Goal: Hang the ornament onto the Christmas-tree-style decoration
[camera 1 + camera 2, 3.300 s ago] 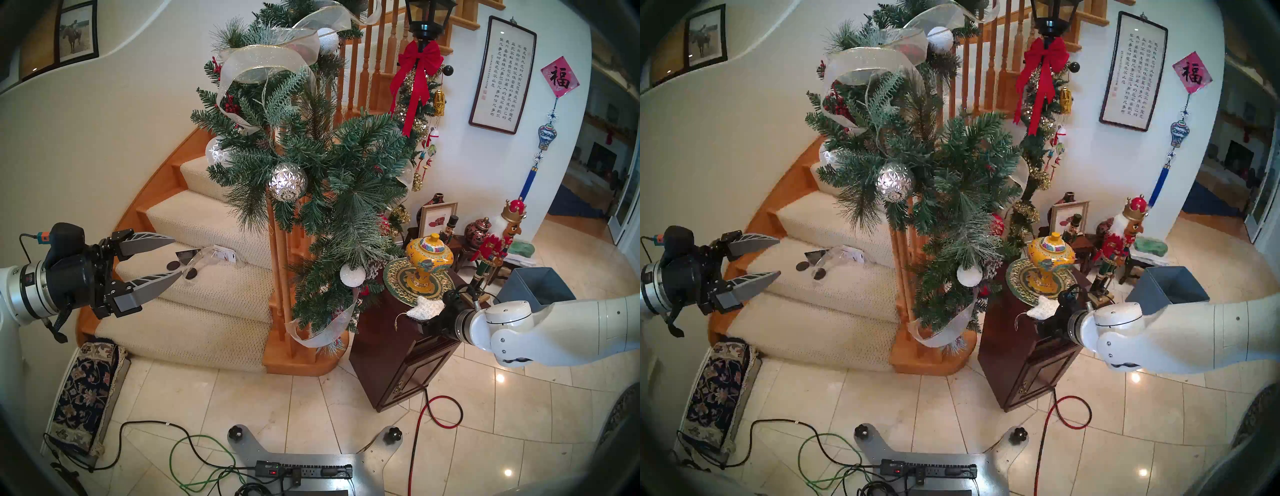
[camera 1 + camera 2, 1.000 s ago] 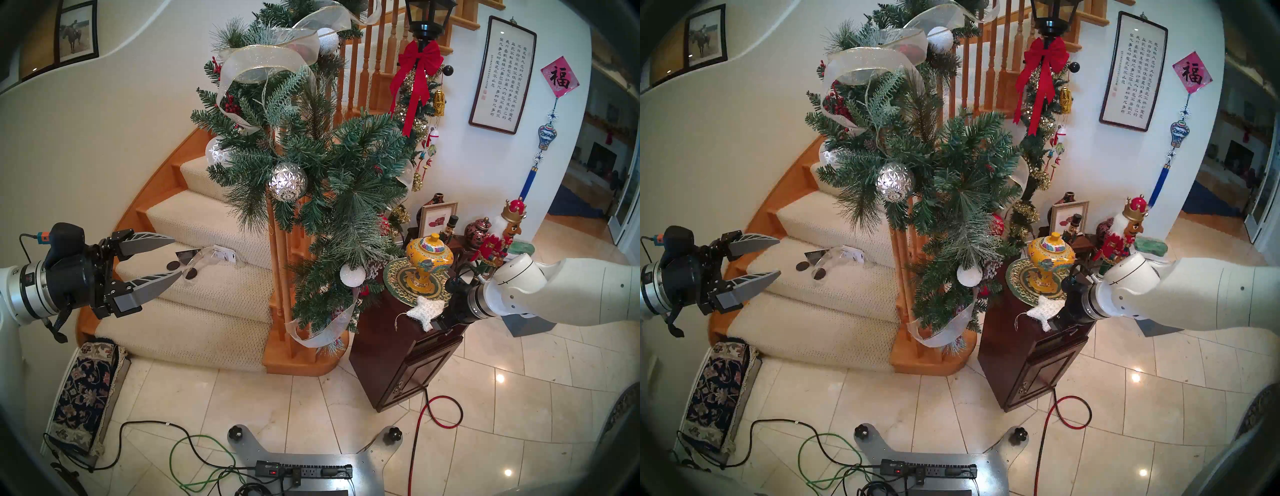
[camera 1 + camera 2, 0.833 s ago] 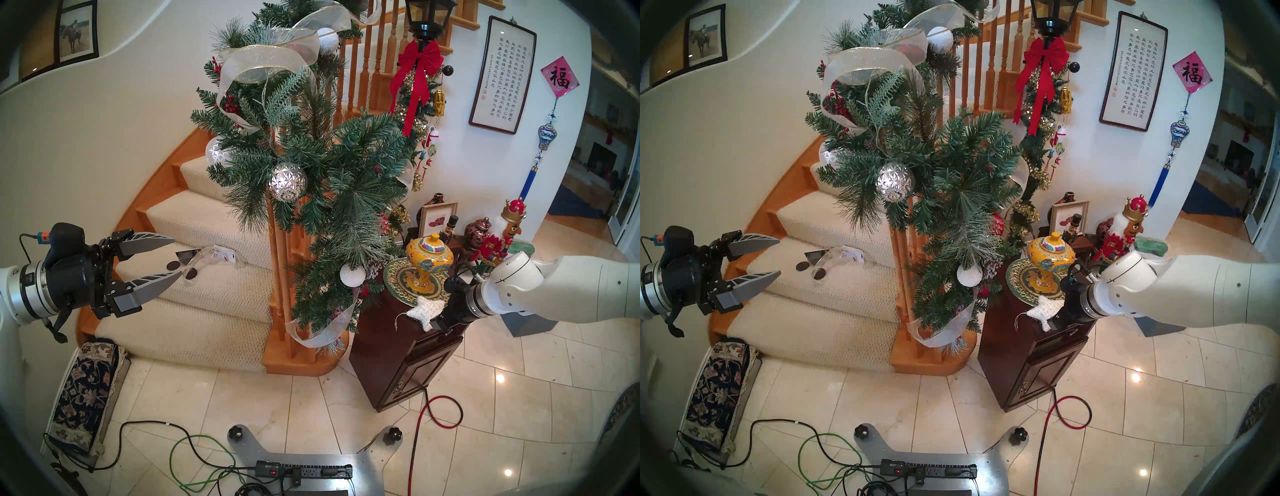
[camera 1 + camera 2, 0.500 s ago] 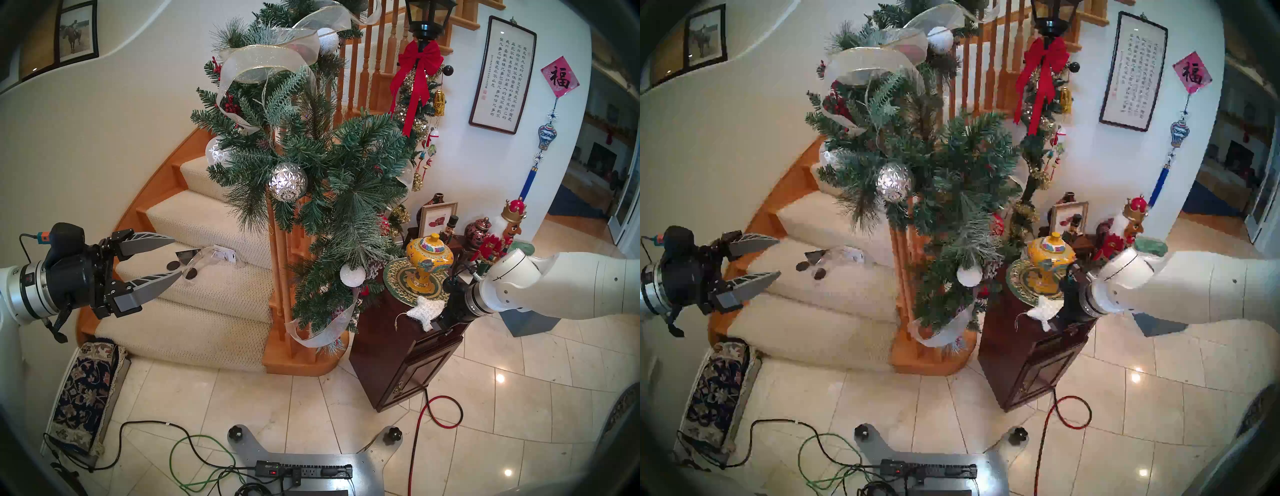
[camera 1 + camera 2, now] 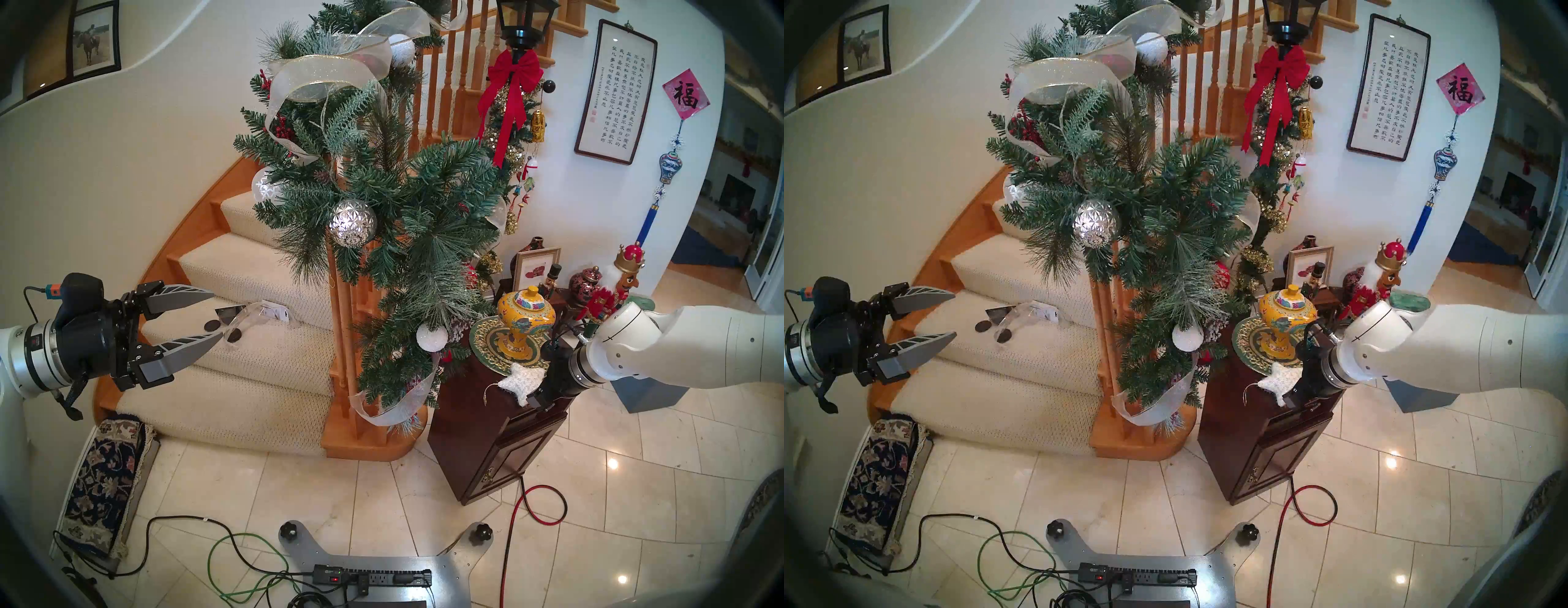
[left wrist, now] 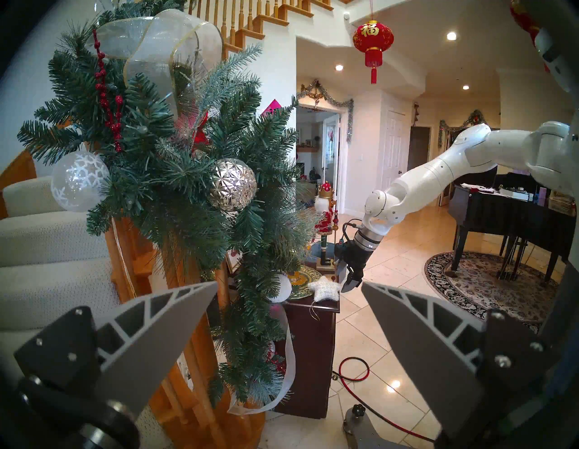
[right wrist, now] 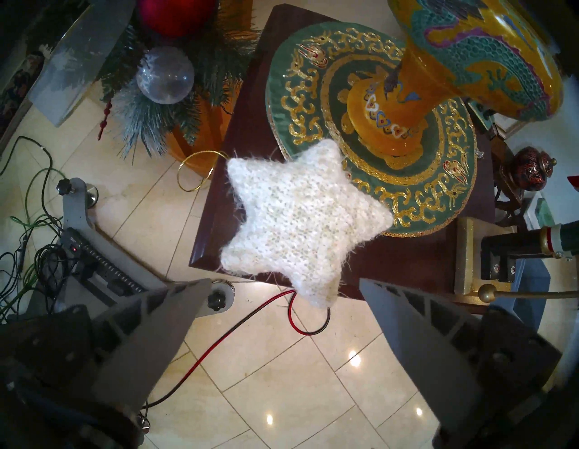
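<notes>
Lying on the near corner of a dark wooden cabinet [image 7: 391, 260], the white star ornament [image 7: 300, 219] rests partly on the rim of a green-and-gold plate [image 7: 291, 103] that carries a yellow vase [image 7: 488, 53]. One point of the star juts past the cabinet's front edge, and its thin gold string loop [image 7: 197, 171] hangs off the left side over the tiled floor. The right gripper [image 7: 283, 283] points steeply down just beside the star with its jaws spread wide and nothing between them; in its wrist view the star's overhanging point sits between the two fingertips but farther out, and neither finger [image 7: 175, 313] touches it. In the left wrist view the right gripper [image 6: 347, 282] hangs just to the right of the ornament [image 6: 324, 290], its dark fingers close to the star's edge. The green garland [image 5: 382, 204], wound with sheer ribbon and carrying a faceted silver ball [image 5: 353, 223], drapes down the banister just left of the cabinet, its lowest branches near the plate. The left gripper [image 5: 214, 314] is held level, well apart from the star on the far side of the garland, its jaws also wide and empty.
</notes>
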Controlling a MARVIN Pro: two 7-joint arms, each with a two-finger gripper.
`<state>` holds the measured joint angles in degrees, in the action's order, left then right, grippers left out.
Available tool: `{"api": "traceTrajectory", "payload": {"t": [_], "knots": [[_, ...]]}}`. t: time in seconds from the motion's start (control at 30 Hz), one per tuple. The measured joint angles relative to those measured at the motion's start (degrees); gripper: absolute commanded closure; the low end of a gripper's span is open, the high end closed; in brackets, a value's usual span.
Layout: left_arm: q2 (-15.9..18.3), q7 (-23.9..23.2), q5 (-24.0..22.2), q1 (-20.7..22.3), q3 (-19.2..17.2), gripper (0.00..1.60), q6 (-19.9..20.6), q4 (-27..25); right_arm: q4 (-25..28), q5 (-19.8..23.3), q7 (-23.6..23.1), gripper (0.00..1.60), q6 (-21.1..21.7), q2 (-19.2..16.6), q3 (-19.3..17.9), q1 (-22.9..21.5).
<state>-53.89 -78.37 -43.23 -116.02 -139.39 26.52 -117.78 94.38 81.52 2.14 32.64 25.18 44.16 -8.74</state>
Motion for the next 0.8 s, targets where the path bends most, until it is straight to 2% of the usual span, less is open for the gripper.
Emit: {"api": "traceTrajectory", "payload": {"t": [0.8], "knots": [[0.0, 0.0, 0.0, 0.0, 0.0, 0.0, 0.0, 0.0, -3.0, 4.9, 1.1, 0.0, -2.2, 3.4, -0.3, 2.5]]}}
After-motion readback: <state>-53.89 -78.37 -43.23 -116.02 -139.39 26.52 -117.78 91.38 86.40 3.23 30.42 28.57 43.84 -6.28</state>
